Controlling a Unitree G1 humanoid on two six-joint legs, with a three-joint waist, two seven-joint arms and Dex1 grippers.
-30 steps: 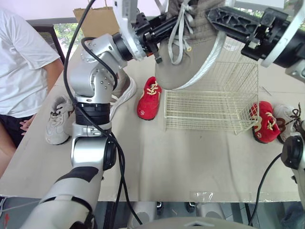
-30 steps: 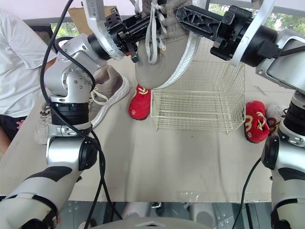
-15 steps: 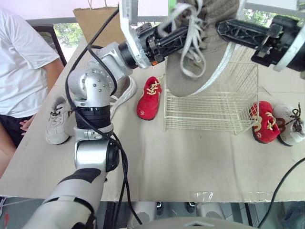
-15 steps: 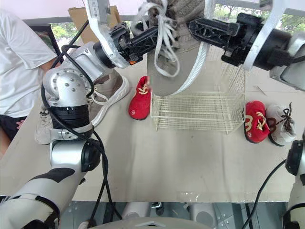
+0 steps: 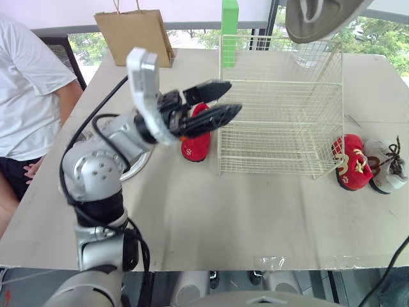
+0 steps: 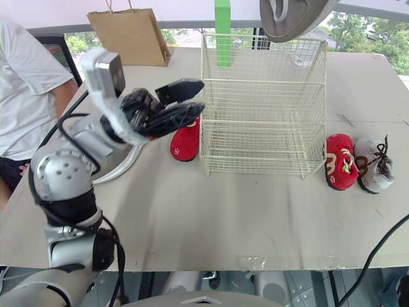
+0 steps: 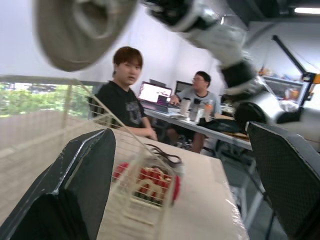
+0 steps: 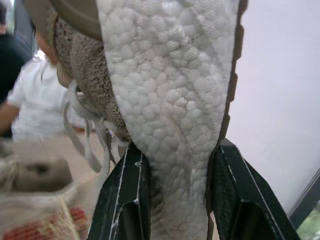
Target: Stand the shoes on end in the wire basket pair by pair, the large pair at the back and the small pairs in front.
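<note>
The right gripper (image 8: 177, 150) is pinching the white foam sole of the large grey shoe (image 5: 317, 18), high over the back right of the wire basket (image 5: 281, 150). The left gripper (image 5: 220, 102) hangs spread and empty off the basket's front left corner. The first large shoe seems to be going in, and next needs lowering through the open top to the back, one end down. Its long axis runs across the fingers; toe or heel leading, I cannot tell.
</note>
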